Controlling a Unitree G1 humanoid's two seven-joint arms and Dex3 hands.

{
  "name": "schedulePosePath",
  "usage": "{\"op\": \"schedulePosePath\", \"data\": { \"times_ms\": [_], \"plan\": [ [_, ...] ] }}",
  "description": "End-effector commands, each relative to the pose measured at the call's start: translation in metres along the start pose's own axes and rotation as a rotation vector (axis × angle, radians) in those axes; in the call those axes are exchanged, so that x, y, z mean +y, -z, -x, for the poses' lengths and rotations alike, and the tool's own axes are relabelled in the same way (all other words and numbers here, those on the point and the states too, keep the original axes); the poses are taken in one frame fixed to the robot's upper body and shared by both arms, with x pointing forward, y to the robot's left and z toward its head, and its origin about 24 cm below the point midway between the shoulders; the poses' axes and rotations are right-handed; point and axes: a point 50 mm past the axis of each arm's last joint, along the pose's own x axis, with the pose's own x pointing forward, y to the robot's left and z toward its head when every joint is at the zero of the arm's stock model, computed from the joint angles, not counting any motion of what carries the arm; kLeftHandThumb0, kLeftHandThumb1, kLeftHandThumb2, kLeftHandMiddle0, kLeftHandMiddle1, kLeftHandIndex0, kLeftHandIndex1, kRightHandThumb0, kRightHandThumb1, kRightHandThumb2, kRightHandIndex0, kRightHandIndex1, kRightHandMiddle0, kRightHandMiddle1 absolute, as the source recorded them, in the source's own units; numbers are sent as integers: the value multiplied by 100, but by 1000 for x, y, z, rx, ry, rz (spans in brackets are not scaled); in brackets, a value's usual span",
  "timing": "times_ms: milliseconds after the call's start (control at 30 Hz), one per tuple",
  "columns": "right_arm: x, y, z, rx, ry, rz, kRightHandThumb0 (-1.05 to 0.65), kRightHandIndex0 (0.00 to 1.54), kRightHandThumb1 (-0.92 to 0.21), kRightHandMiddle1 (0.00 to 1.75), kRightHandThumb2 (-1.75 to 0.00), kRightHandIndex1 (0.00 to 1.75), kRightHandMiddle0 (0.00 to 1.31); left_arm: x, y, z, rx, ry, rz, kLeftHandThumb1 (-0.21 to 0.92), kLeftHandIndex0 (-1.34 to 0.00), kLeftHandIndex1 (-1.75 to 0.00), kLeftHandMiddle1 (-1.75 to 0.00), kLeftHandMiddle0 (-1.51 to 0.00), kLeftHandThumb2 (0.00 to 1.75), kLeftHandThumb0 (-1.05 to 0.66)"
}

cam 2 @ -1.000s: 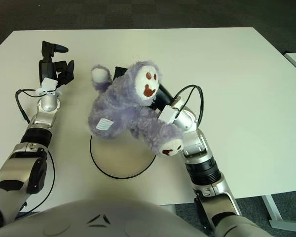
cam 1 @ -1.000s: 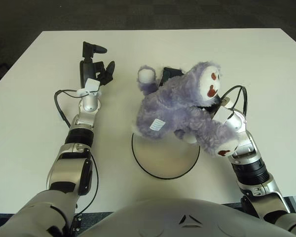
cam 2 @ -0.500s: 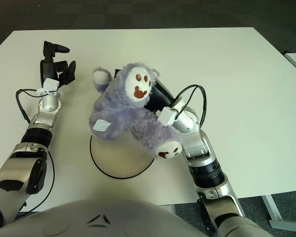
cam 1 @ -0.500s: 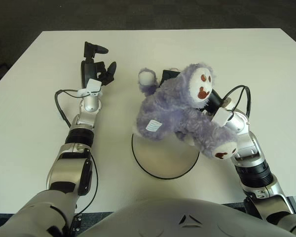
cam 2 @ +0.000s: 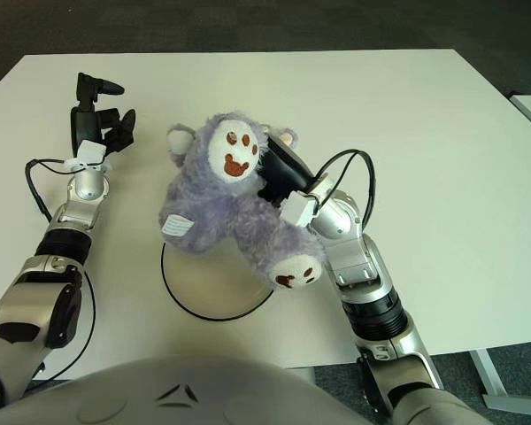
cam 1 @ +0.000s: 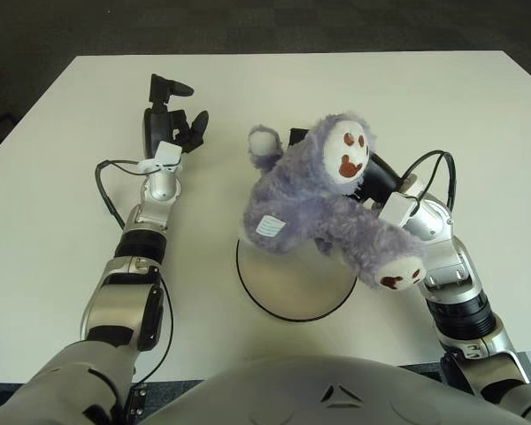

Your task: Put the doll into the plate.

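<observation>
The right hand (cam 2: 279, 173) has its dark fingers wrapped into the back of the purple doll (cam 2: 226, 204), gripping it between the legs. The doll hangs tilted above the far rim of the plate (cam 1: 296, 288), one foot sticking out past the plate's right edge beside the right forearm. The left hand (cam 1: 168, 119) shows well to the left of the doll, fingers loosely spread and holding nothing. The plate, cream with a dark rim, lies on a white table (cam 1: 62, 221) near the robot. Beyond the table's far edge is dark carpet (cam 1: 248, 27).
</observation>
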Motion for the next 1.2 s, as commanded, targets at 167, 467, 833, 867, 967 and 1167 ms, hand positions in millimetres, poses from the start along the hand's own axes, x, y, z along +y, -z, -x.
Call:
{"op": "schedulePosePath", "data": {
  "times_ms": [167, 467, 833, 867, 967, 1167],
  "plan": [
    [-2, -5, 1, -11, 4, 17, -1, 63, -30, 147, -125, 175, 56, 1, -2, -4, -8, -10, -4, 92, -19, -175, -175, -125, 52, -34],
    [-2, -7, 2, 26, -49, 5, -1, 48, -50, 146, -98, 170, 48, 2, -2, -4, -5, -17, 11, 92, -19, -175, -175, -124, 52, -34],
    [-3, -9, 4, 52, -93, -2, -18, 21, -79, 148, -53, 158, 44, 2, -2, -4, 7, -23, 28, 92, -19, -175, -175, -128, 52, -34],
    [-3, -9, 5, 54, -101, -1, -22, 17, -60, 142, -72, 152, 35, 2, -2, -4, 7, -25, 28, 92, -19, -175, -175, -128, 52, -34],
    [-3, -10, 5, 48, -119, 13, -26, 12, -32, 137, -104, 146, 22, 1, -3, -4, 8, -26, 29, 92, -19, -175, -175, -128, 52, -34],
    [-7, -11, 6, 21, -146, 106, -32, 5, -20, 128, -117, 134, 6, 1, -3, -4, 9, -21, 38, 92, -19, -175, -175, -126, 52, -34]
  ]
}}
